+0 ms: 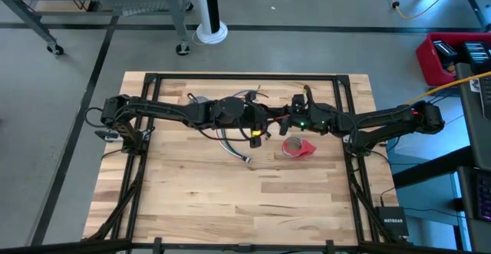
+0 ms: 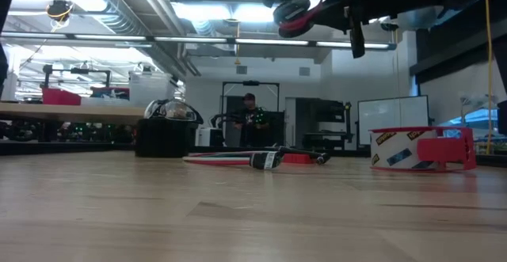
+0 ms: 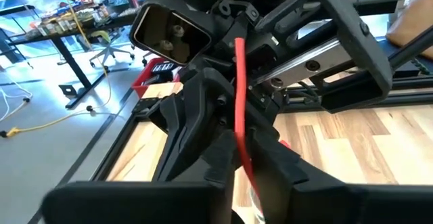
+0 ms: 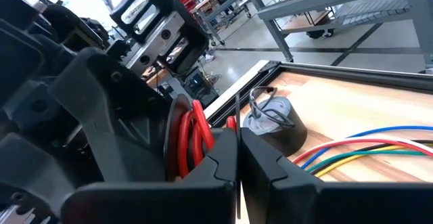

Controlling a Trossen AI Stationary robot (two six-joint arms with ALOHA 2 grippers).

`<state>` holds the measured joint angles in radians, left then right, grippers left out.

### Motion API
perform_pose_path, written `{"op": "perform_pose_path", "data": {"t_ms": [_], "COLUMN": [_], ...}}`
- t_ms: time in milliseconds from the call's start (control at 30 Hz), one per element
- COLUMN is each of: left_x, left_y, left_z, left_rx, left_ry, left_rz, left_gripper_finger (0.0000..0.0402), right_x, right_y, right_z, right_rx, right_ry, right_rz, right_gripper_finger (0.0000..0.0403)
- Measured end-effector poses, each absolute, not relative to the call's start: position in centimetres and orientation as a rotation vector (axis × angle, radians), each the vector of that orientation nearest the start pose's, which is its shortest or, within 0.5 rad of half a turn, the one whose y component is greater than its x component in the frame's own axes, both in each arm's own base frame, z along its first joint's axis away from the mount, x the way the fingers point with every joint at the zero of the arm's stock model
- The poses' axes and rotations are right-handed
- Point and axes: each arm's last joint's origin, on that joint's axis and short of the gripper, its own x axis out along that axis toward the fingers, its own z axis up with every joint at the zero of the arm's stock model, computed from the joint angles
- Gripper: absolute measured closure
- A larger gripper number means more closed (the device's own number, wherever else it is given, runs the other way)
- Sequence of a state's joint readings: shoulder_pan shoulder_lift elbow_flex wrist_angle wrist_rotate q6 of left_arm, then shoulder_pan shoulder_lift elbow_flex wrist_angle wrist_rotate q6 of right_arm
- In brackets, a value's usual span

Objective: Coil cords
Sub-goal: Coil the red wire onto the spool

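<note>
Both arms meet high over the middle of the table. Between them hangs a small red-and-black cord coil (image 2: pixel 291 18), whose red loops (image 4: pixel 191 141) show in the right wrist view. My left gripper (image 1: pixel 270 120) is shut on a red strand of it, and my right gripper (image 1: pixel 290 120) faces it, shut on the same coil. The long bundle of coloured wires (image 1: pixel 230 143) lies on the table below, plug end (image 1: pixel 247 159) toward the near edge. A small grey canister with a black loop (image 4: pixel 270 119) rests on the wood. My left gripper pinches a single red strand (image 3: pixel 238 126) of the coil between its two fingers. The strand runs straight out from the fingers to the other gripper, lifted clear of the table. My right gripper is shut on the coil beside its red loops (image 4: pixel 200 140), a thin black strand (image 4: pixel 237 112) running between the fingers. The fingers lie about level, coming from the table's right. The coil is clear of the table.
A red tape roll (image 1: pixel 298 148) lies on the table just right of centre, below the grippers, also seen as the tape roll (image 2: pixel 412 149) in the low view. The black frame rails (image 1: pixel 341 100) border the board. A person stands far off in the room.
</note>
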<state>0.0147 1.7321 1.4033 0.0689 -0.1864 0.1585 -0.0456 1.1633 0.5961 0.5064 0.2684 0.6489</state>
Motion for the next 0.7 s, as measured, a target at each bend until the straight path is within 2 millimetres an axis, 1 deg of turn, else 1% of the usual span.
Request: {"op": "perform_pose_path", "data": {"t_ms": [100,167,500,600,700], "left_x": [40.65,40.65,40.71,40.75,40.62], "left_y": [1.15,1.15,1.22,1.31,1.44], "left_z": [31.69,31.69,31.92,32.19,32.25], "left_rx": [0.184,0.189,0.177,0.176,0.189], "left_ry": [0.276,0.277,0.251,0.225,0.235], "left_rz": [0.179,0.178,0.195,0.230,0.275], "left_gripper_finger": [0.0388,0.0396,0.0398,0.0398,0.0399], "right_x": [24.91,24.91,24.92,24.93,24.93], "right_y": [-1.90,-1.90,-1.85,-1.83,-1.83], "right_z": [25.90,25.87,25.81,25.81,25.78], "right_rx": [0.636,0.636,0.637,0.637,0.637], "right_ry": [-0.042,-0.039,-0.028,-0.025,-0.022], "right_rz": [-0.322,-0.323,-0.307,-0.299,-0.300], "right_gripper_finger": [0.0395,0.0395,0.0395,0.0395,0.0395]}}
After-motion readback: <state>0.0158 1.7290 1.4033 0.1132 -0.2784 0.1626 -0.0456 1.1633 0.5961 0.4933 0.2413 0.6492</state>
